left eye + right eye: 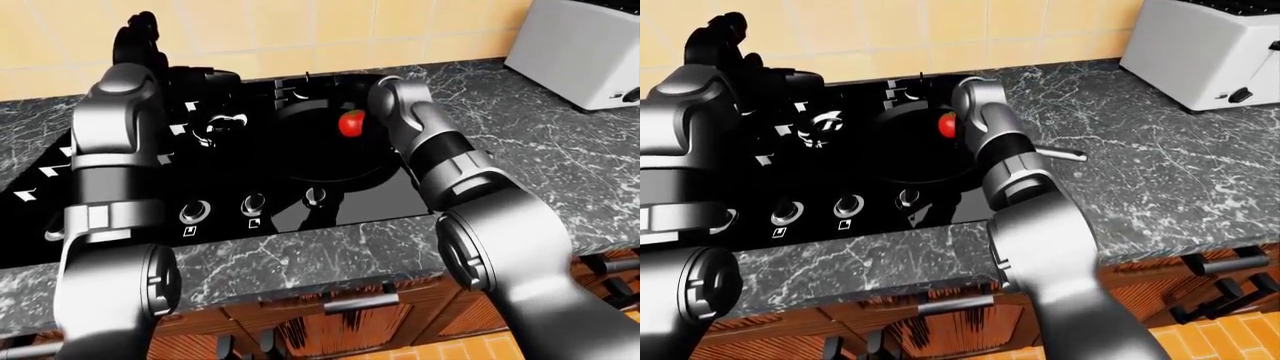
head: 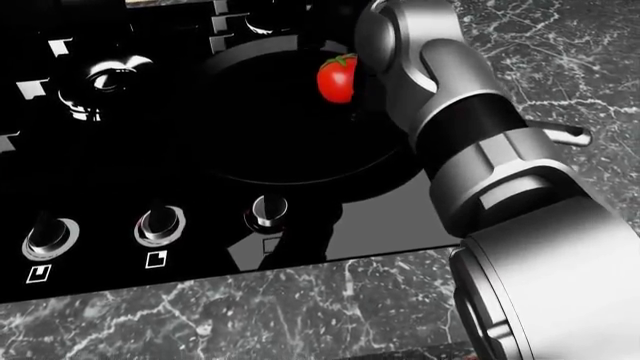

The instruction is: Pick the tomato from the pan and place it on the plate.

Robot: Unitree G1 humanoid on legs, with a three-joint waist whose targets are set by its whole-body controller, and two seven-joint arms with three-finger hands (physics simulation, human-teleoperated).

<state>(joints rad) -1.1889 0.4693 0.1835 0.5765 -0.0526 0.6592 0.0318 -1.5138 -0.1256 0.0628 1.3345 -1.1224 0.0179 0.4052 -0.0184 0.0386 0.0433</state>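
Tomato: red, green cap up, lying inside the black pan, toward the pan's upper right in the head view. Pan on the black cooktop, its thin metal handle poking out to the right over the marbled counter.

Right hand: low in the pan, just to the right of the tomato, mostly masked by the grey wrist and forearm above it. Impossible to tell whether open or closed, or whether touching the fruit; looks like the approach to the grasp, not yet a hold. Left hand: raised at the upper left of the left-eye view, above the cooktop and well apart from the pan, nothing visibly in it; finger pose too dark to read.

For a good pick:
- Spread the fingers wide enough to straddle the tomato before closing; round and smooth, so likely to roll off across the pan if nudged from one side only.
- Close gently around the widest part, below the green cap, not on the cap itself.
- Lift straight up until clear of the pan rim before swinging anywhere; a sideways drag risks knocking the rim or shifting the pan.
- Mind the handle on the right when withdrawing the forearm.

No plate in any view; only a toaster at the upper right of the counter. Expect a turn or a look around before placing.
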